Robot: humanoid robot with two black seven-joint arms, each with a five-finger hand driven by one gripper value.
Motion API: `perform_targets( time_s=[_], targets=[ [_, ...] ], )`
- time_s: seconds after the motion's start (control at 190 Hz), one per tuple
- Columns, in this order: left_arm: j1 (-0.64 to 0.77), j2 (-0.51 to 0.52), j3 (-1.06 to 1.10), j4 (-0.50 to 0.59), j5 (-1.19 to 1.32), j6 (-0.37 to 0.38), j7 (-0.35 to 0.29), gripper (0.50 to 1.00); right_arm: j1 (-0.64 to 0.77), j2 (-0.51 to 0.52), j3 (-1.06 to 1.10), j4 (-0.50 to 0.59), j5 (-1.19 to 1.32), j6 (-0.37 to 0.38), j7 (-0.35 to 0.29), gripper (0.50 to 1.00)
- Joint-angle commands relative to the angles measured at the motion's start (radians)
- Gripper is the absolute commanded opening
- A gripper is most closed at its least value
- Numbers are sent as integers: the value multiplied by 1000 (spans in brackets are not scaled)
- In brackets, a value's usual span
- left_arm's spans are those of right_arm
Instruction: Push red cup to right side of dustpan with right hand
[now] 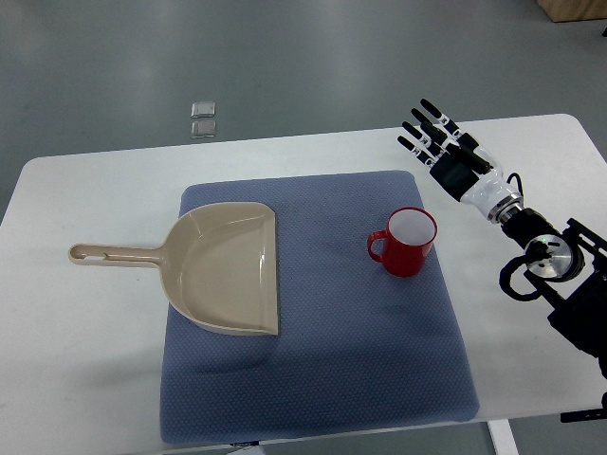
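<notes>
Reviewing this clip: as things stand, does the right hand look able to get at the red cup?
Probably yes. The right hand hangs open above the table's far right part, apart from the red cup, and nothing stands between them; the dustpan lies on the cup's other side.

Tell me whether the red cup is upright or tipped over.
Upright. The red cup stands on the blue mat, its round open rim facing up and white inside visible, handle toward the dustpan.
</notes>
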Motion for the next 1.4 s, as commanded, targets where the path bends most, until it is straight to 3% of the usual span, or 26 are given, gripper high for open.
perform_targets(
  time_s=[0.0, 0.2, 0.274, 0.617, 0.78, 0.87, 1.117, 1.27, 1.397],
  targets=[
    [0, 0, 0, 0, 0, 0, -2, 1000, 0, 1, -4, -3, 0, 2, 0, 938],
    [0, 0, -2, 1, -1, 2, -6, 1000, 5, -16, -12, -5, -15, 23, -3, 938],
    [0, 0, -2, 3, -1, 2, -6, 1000, 3, -30, -10, -3, -86, 105, -5, 938],
    [0, 0, 2, -2, 0, 0, -6, 1000, -29, -203, -1, 67, -578, 105, 11, 938],
    [0, 0, 2, 0, 0, 0, -6, 1000, -51, -255, -7, 101, -702, 105, 212, 936],
    [0, 0, 0, 0, 0, 0, -6, 1000, -67, -265, -7, 101, -742, 105, 273, 936],
    [0, 0, 2, 0, 0, 0, -6, 1000, -153, -285, 2, 162, -759, 105, 311, 936],
    [0, 0, 2, -2, 0, 0, -6, 1000, -166, -272, -6, 162, -788, 105, 426, 936],
    [0, 0, 0, -2, 0, 0, -6, 1000, -186, -265, -9, 162, -825, 105, 430, 936]
  ],
)
